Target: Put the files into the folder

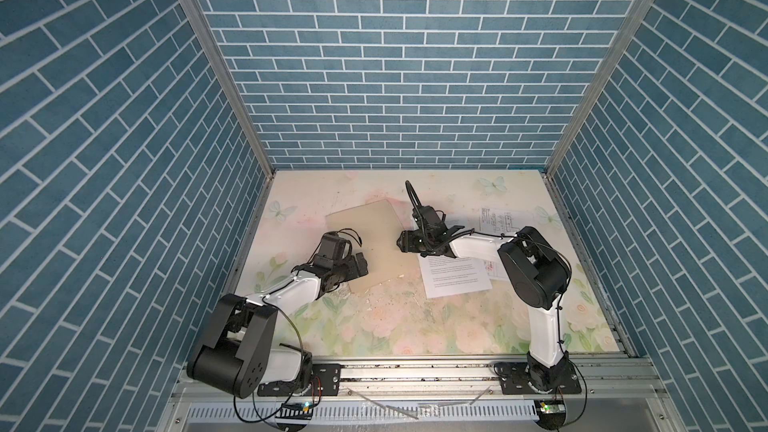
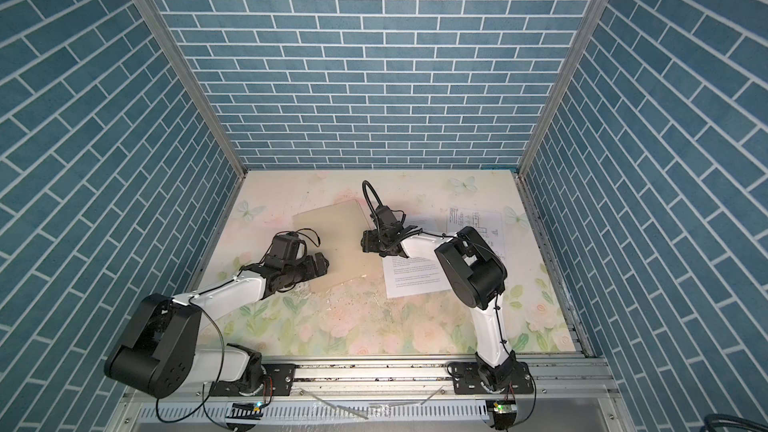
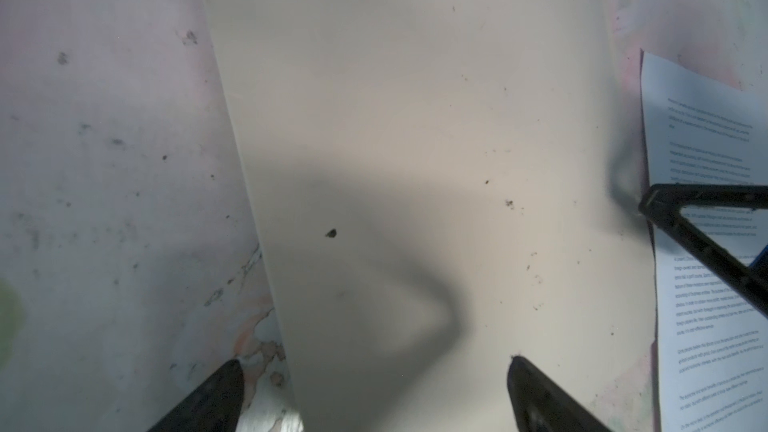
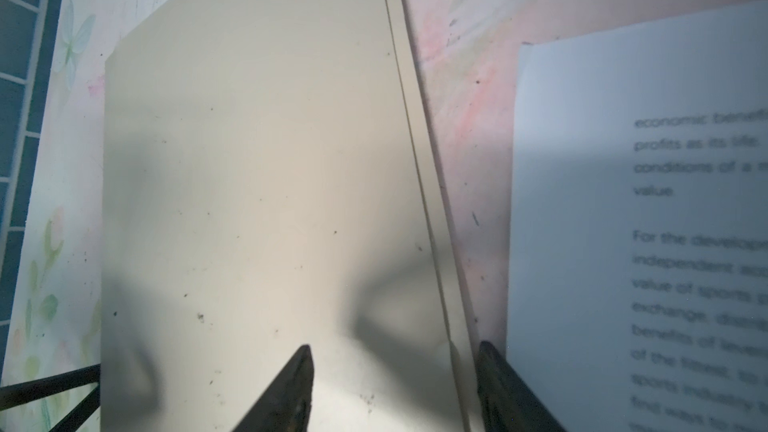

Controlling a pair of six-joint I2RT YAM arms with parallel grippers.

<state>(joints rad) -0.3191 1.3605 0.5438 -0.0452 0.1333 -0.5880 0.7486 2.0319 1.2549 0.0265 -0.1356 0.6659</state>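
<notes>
The tan folder (image 1: pixel 365 245) is lying closed mid-table. The left gripper (image 3: pixel 374 392) and right gripper (image 4: pixel 395 384) are straddling opposite edges, jaws spread, gripping nothing. The text sheet (image 1: pixel 455 278) and drawing sheet (image 1: pixel 500 220) are lying to its right.

This was a lab test cell: brick-print walls (image 1: pixel 407 76) on aluminium framing (image 1: pixel 216 64), and a floral mat (image 1: pixel 395 317) serving as table.

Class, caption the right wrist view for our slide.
Open right gripper straddles the closed folder's edge; the text sheet lies beside it.
</notes>
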